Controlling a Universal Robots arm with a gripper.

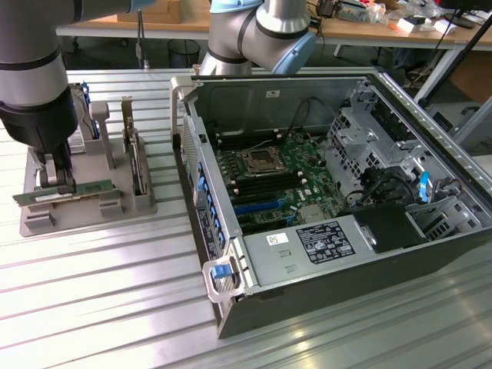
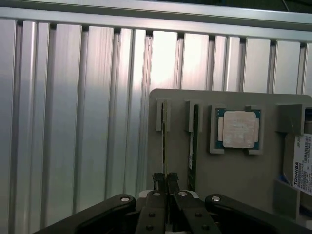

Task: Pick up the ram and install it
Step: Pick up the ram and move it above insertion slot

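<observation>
The gripper (image 1: 60,178) stands straight down over the grey holder (image 1: 92,211) at the exterior view's left, its jaws closed on the top edge of the ram (image 1: 84,189); the stick sat on its long edge in the holder's slotted posts, probably so that the thin board offered a narrow rim for two fingers to pinch from above; it has now come free of the slots. In the wrist view the fingertips (image 2: 158,181) sit close either side of the ram's edge, with a second stick (image 2: 194,141) in a parallel slot just beside it and a square processor (image 2: 239,129) in its own recess further along; each part seems to have a fixed seat so that it can be found reliably. The computer case (image 1: 461,177) lies open on its side, well apart from the holder, its motherboard (image 1: 277,184) facing up, which would allow parts to be pressed in from above. All of it rests on a ribbed aluminium table (image 1: 100,292); behind are a cluttered workbench (image 1: 369,27) and a dark bin (image 1: 183,52).
</observation>
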